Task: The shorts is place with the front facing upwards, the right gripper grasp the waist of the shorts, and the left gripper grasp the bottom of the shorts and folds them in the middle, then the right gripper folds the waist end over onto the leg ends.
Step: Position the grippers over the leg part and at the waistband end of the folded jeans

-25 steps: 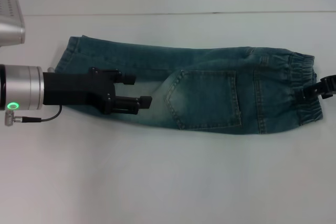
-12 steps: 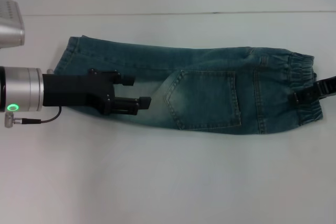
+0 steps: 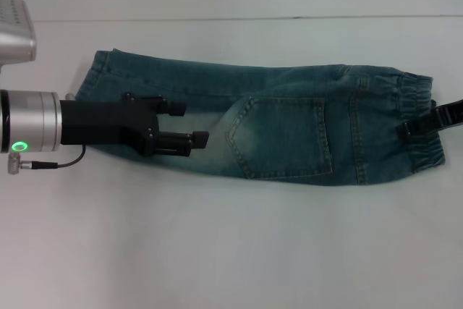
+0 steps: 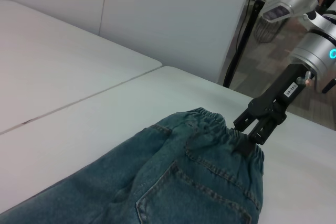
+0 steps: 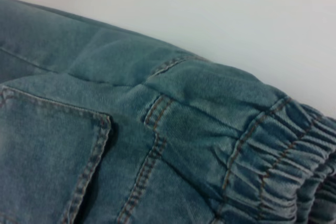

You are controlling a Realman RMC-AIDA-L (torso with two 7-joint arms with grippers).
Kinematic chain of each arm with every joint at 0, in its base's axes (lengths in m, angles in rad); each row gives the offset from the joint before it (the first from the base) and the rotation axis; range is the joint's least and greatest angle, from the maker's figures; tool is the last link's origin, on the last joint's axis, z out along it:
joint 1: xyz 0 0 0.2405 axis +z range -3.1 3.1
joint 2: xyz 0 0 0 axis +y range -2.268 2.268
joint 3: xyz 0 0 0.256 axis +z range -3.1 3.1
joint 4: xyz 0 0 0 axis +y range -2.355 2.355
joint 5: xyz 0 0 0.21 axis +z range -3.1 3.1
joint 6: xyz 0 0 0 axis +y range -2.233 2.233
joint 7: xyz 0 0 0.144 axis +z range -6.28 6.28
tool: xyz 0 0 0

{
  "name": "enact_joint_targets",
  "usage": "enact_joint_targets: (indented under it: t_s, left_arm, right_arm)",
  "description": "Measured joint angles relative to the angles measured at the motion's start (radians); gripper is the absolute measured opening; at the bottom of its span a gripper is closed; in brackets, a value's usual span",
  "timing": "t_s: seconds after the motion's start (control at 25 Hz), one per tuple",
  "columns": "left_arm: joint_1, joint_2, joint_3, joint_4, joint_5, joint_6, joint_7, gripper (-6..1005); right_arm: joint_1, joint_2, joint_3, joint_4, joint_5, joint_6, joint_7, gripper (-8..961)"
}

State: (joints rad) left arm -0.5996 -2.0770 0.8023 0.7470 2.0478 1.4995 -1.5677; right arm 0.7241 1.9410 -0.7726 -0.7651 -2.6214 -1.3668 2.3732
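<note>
The blue denim shorts (image 3: 282,128) lie flat across the white table (image 3: 231,251), folded lengthwise, with a patch pocket (image 3: 286,139) facing up. The leg ends point left and the elastic waist (image 3: 412,99) points right. My left gripper (image 3: 189,123) hovers over the leg part, open, with nothing between its fingers. My right gripper (image 3: 406,129) reaches in from the right edge, its fingertips over the waistband. In the left wrist view the right gripper (image 4: 251,132) stands with its fingers apart at the gathered waistband (image 4: 220,129). The right wrist view shows only the shorts (image 5: 157,129) up close.
A silver housing (image 3: 14,30) sits at the far left edge above my left arm. A seam (image 3: 231,18) runs across the back of the table. In the left wrist view, a wall (image 4: 173,19) stands behind the table and my right arm (image 4: 315,40) rises at the far corner.
My right gripper has slid slightly further leftward over the waistband. The left gripper has stayed over the leg part, and the shorts have not moved.
</note>
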Motion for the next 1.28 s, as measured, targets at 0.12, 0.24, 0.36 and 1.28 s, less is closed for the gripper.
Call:
enact_joint_targets:
  t_s: [0.12,0.24,0.36,1.28]
  left_arm:
    - [0.000,0.000,0.000,0.000,0.000,-0.001,0.000,829]
    - [-0.003,0.000,0.000,0.000,0.000,-0.003,0.000,829]
    - [-0.004,0.000,0.000,0.000,0.000,-0.007,0.000,829]
    - [-0.003,0.003,0.000,-0.023,0.000,-0.040,0.007,829]
  right_arm:
    - [-0.001,-0.001,0.001,0.000,0.000,0.002,-0.001,916]
    - [-0.001,-0.006,0.001,0.000,0.001,0.002,-0.001,917]
    - [-0.002,-0.008,0.001,0.000,0.001,0.004,-0.002,917]
    - [0.006,0.015,0.022,-0.002,0.008,-0.062,-0.023,917]
